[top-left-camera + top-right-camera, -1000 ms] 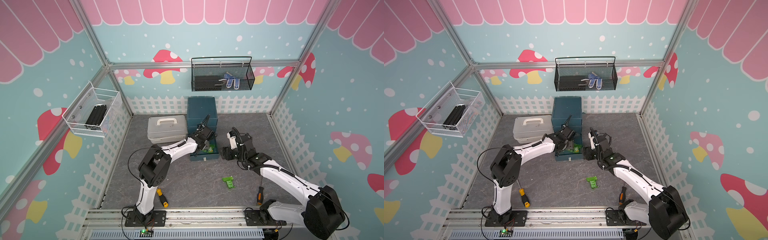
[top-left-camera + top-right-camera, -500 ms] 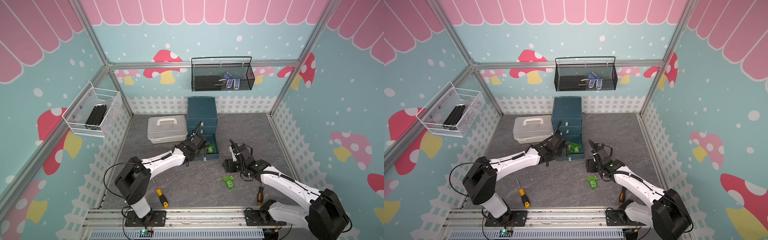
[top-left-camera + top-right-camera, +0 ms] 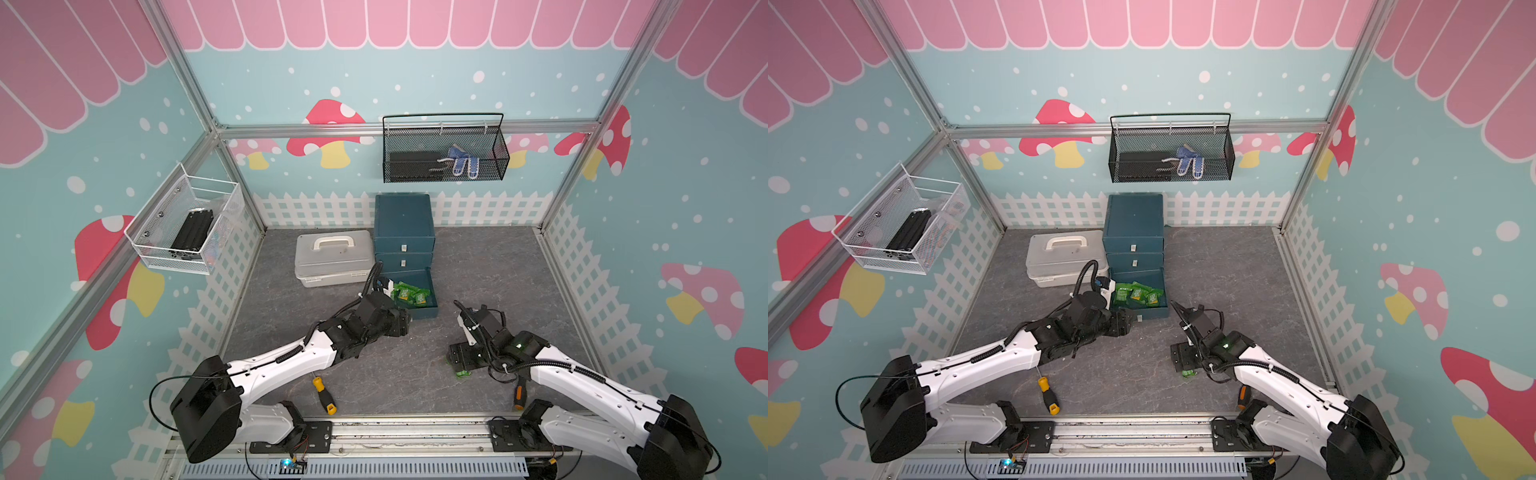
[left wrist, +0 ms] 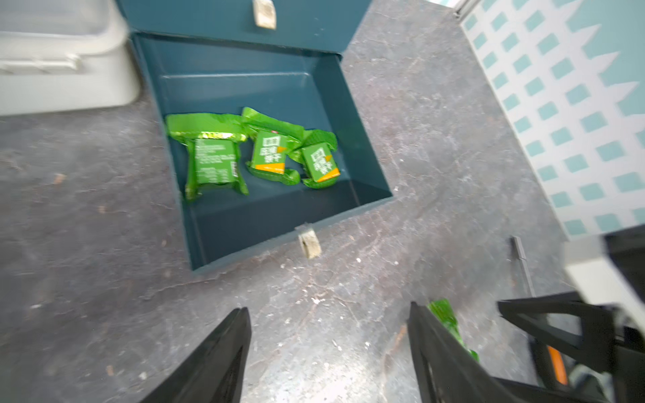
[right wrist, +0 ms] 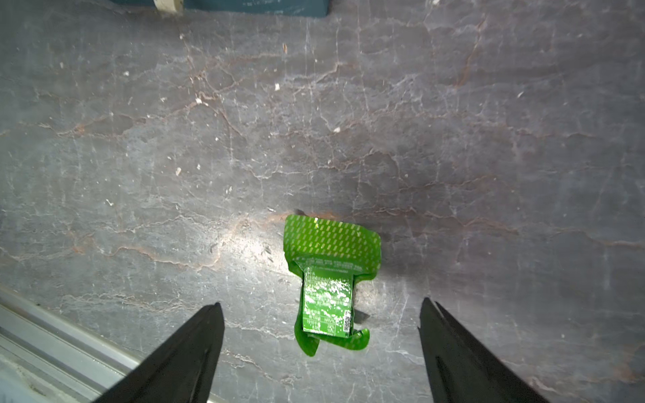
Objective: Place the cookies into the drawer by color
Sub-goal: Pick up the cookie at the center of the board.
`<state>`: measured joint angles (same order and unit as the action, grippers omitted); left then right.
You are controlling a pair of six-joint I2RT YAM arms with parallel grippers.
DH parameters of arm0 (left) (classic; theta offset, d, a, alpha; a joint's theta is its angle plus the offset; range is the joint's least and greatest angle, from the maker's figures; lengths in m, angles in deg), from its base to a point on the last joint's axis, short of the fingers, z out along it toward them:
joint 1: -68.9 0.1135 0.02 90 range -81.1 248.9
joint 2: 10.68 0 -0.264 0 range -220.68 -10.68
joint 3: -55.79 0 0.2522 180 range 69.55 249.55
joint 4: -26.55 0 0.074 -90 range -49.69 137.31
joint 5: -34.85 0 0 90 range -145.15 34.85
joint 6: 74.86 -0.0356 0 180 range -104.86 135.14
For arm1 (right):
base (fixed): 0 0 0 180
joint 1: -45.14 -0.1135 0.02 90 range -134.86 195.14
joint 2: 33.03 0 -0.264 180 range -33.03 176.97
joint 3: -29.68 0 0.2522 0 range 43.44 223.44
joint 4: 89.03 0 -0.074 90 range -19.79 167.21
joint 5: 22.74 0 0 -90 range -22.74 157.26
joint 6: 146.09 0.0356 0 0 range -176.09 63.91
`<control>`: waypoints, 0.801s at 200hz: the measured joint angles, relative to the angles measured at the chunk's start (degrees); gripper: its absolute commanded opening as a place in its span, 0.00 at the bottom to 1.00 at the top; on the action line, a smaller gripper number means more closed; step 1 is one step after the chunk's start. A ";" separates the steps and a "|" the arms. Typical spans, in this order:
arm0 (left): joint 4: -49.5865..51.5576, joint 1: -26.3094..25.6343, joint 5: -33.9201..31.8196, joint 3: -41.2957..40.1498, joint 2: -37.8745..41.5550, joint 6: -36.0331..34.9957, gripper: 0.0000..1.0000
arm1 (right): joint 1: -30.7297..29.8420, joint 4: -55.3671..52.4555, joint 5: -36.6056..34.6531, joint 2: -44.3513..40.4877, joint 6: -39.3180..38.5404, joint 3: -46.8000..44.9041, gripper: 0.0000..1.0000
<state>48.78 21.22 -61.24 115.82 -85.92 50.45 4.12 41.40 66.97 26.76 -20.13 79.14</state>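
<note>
In both top views we see the drawer [image 3: 404, 232] at 12 o'clock, its lowest level pulled out and holding three green cookies [image 3: 409, 294]. A case [image 3: 332, 257] sits at its 9 o'clock.

Left wrist: the left claw [image 4: 328, 307] is spread and empty.

Right wrist: the right claw [image 5: 321, 301] is spread, straddling a loose cookie [image 5: 328, 279] without touching it. The loose cookie lies flat, its long axis along the fingers.

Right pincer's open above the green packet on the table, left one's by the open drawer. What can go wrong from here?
1. The green packet lies flat with crinkled flaps; the open right pincer may pinch only a flap or skid off the foil.
2. The open left pincer sits just in front of the open bottom drawer, so the two pincers could clash when the packet is carried in.
</note>
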 measured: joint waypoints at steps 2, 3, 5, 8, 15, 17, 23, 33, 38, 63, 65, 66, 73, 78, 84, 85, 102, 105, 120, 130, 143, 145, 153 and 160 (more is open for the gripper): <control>-0.33 0.00 0.42 -0.13 0.00 -0.04 0.85 | -0.02 -0.09 -0.02 0.09 -0.07 -0.11 0.87; -0.61 0.00 0.81 -0.24 0.00 0.20 0.85 | -0.04 -0.17 0.00 0.13 -0.02 -0.20 0.87; -0.92 0.00 1.11 -0.37 0.00 0.28 0.86 | -0.07 -0.22 0.00 0.22 -0.02 -0.33 0.86; -1.33 -0.02 1.79 -0.57 0.00 0.09 0.86 | -0.13 -0.26 0.00 0.39 -0.17 -0.50 0.85; -2.49 -0.02 3.32 -1.07 0.00 0.37 0.89 | -0.26 -0.26 0.02 0.85 -0.28 -0.90 0.83; -2.89 -0.02 3.82 -1.25 0.00 0.52 0.90 | -0.28 -0.26 0.02 0.98 -0.15 -1.03 0.83; -3.93 -0.02 5.05 -1.70 0.00 0.61 0.92 | -0.33 -0.20 0.20 1.53 -0.28 -1.31 0.82; -5.05 -0.04 6.54 -2.32 0.04 0.90 0.95 | -0.37 -0.15 0.39 2.54 -0.42 -1.64 0.80; -5.57 -0.07 7.04 -2.58 0.09 0.98 0.95 | -0.42 -0.13 0.42 3.06 -0.48 -1.73 0.80; -6.93 -0.09 7.67 -3.91 1.64 0.96 0.96 | -1.03 0.55 1.01 5.07 -0.74 -1.90 0.77; -6.99 -0.09 7.67 -3.98 1.77 0.98 0.96 | -1.07 0.63 1.01 5.18 -0.74 -1.92 0.77; -7.04 -0.09 7.67 -4.04 1.88 0.96 0.96 | -1.07 0.66 1.03 5.25 -0.79 -1.92 0.77; -7.13 -0.09 7.63 -4.31 2.49 0.96 0.96 | -1.11 0.83 1.11 5.55 -0.83 -1.95 0.76; -7.19 -0.09 7.61 -4.42 2.80 0.96 0.96 | -1.16 0.96 1.20 5.81 -0.81 -1.95 0.75; -7.37 -0.09 7.58 -4.50 3.06 0.96 0.96 | -1.22 1.14 1.25 6.08 -0.92 -1.95 0.74; -7.41 -0.09 7.58 -4.50 3.08 0.96 0.96 | -1.27 1.18 1.27 6.16 -0.92 -1.95 0.75; -7.74 -0.09 7.58 -4.55 3.13 0.96 0.96 | -1.53 1.62 1.29 6.86 -0.98 -1.95 0.73; -7.76 -0.09 7.58 -4.57 3.13 0.96 0.96 | -1.57 1.68 1.29 6.93 -0.98 -1.95 0.72; -7.76 -0.09 7.30 -4.61 3.13 0.94 0.96 | -1.77 1.90 1.14 7.41 -1.01 -1.95 0.67; -7.82 -0.09 7.04 -4.66 3.13 0.94 0.96 | -1.81 2.01 0.98 7.87 -1.14 -1.95 0.64; -7.91 -0.09 6.58 -4.76 3.13 0.94 0.96 | -1.81 2.05 0.94 8.72 -1.22 -1.95 0.62; -7.91 -0.09 6.49 -4.76 3.10 0.94 0.96 | -1.81 2.08 0.92 8.85 -1.11 -1.95 0.61; -7.96 -0.09 6.21 -4.76 2.99 0.94 0.96 | -1.81 2.16 0.90 9.33 -1.22 -1.95 0.60; -8.00 -0.09 5.99 -4.76 2.89 0.94 0.96 | -1.81 2.32 0.83 9.64 -1.25 -1.95 0.59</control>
<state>40.78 21.13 -55.25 111.05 -83.04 51.39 2.31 43.72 67.80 36.40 -21.37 77.19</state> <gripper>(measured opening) 0.958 0.603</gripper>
